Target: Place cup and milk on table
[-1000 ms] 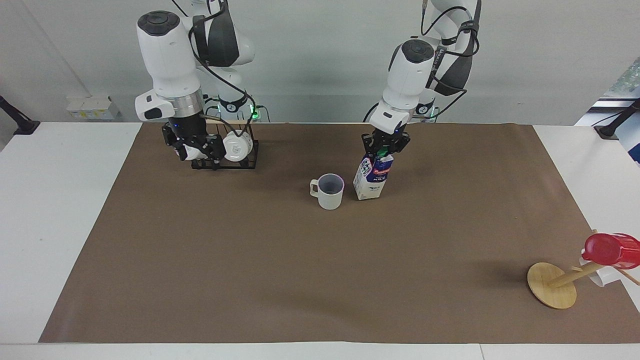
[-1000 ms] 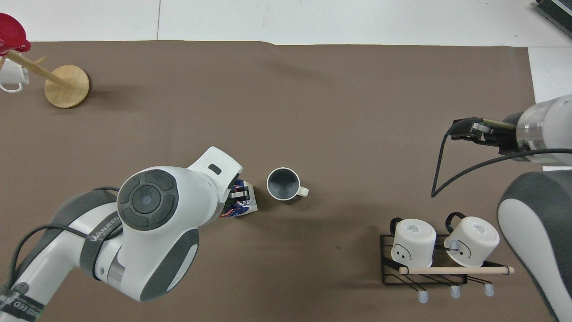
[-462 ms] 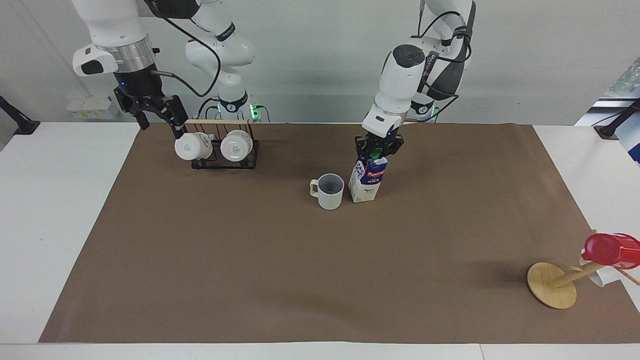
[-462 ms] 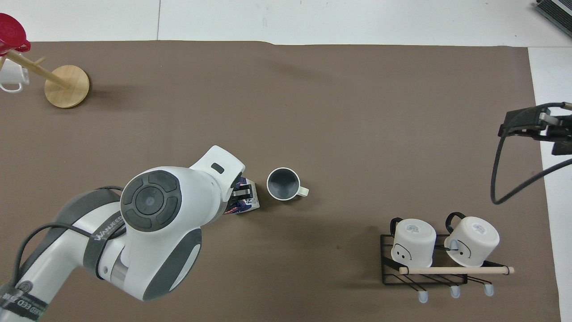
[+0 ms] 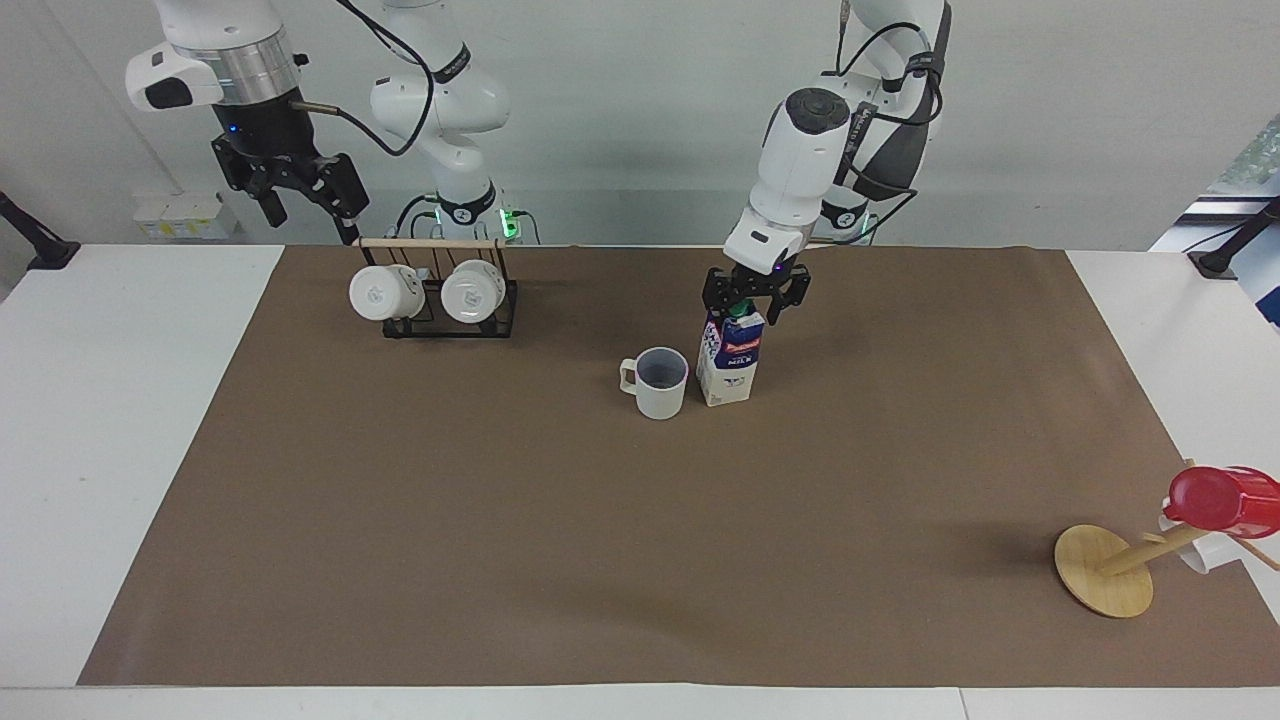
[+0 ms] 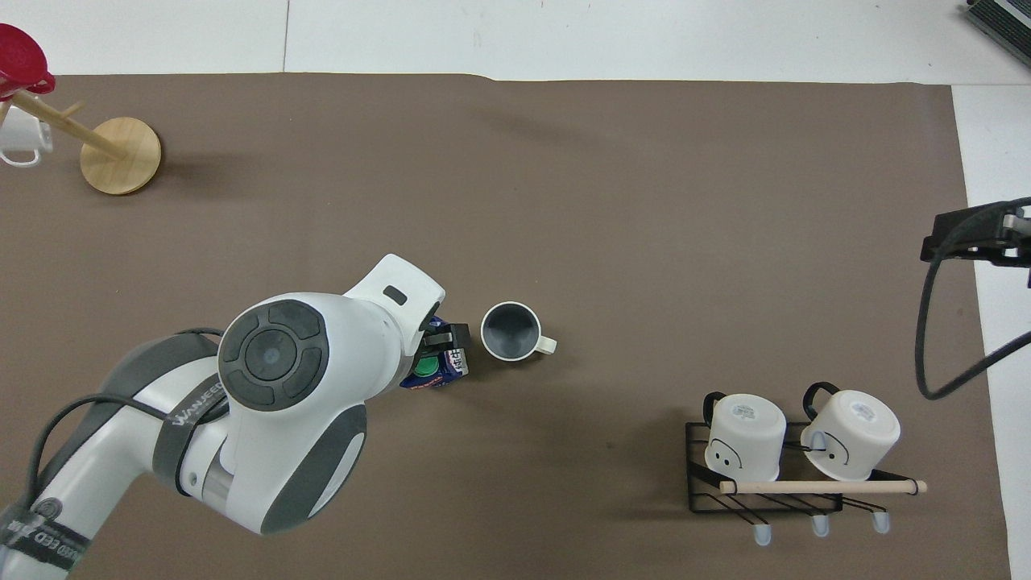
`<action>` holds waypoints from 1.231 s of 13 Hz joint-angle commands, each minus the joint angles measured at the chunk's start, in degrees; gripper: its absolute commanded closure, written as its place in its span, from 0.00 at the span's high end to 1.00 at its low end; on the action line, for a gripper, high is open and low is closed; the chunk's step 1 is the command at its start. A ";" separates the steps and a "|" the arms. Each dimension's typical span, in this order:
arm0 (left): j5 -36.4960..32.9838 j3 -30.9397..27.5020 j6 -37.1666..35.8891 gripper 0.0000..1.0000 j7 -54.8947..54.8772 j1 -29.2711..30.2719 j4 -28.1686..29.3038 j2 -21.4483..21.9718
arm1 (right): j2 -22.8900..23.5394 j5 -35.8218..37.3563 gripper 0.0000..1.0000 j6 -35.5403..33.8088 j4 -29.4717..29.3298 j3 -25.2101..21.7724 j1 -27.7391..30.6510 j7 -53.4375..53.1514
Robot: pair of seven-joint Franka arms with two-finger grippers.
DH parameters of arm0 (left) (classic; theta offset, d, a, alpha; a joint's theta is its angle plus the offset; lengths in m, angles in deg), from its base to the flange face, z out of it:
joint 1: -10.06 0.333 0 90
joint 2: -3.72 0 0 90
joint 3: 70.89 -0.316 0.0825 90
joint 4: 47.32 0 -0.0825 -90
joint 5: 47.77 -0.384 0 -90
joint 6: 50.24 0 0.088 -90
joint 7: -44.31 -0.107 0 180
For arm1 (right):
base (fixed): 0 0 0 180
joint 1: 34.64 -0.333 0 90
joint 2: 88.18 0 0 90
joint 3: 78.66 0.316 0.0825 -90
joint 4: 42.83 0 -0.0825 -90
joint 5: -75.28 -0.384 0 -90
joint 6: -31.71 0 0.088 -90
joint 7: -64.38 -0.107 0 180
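Brown matting covers most of the white worktop (image 5: 60, 450) in the facing view, with wide bare room toward the edge farthest from the robots. At the middle the cup (image 5: 657, 382) stands upright, nothing visible in it, just beside the upright milk (image 5: 730, 356), which rests on the mat. Directly over the carton's green cap hangs the left hand (image 5: 753, 300), its fingers spread wide to either side of the top and not gripping. Raised high over the right arm's end, the right hand (image 5: 300, 205) waits with fingers apart, off to one side of a black rack (image 5: 445, 300) holding two white mugs. A wooden stand (image 5: 1105, 570) with a red cup (image 5: 1220, 498) sits at the mat's corner. From overhead, the left hand (image 6: 439, 354) covers part of the milk (image 6: 435, 372); the cup (image 6: 511, 331) shows a grey inside, handle pointing away from that hand.
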 commanded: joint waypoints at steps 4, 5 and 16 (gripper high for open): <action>0.58 -1.45 -6.58 1.00 -0.06 1.46 -6.85 -0.53 | 0.64 -0.04 1.00 -1.15 -0.47 0.68 0.54 2.19; 0.58 -1.45 -7.56 1.00 -0.94 2.61 -7.21 -0.18 | 0.63 -0.04 1.00 -1.06 -0.46 0.68 0.54 2.36; -0.12 -1.62 -22.86 1.00 -26.33 28.36 -11.60 8.17 | -1.65 -0.21 1.00 -0.79 2.96 0.94 0.10 5.53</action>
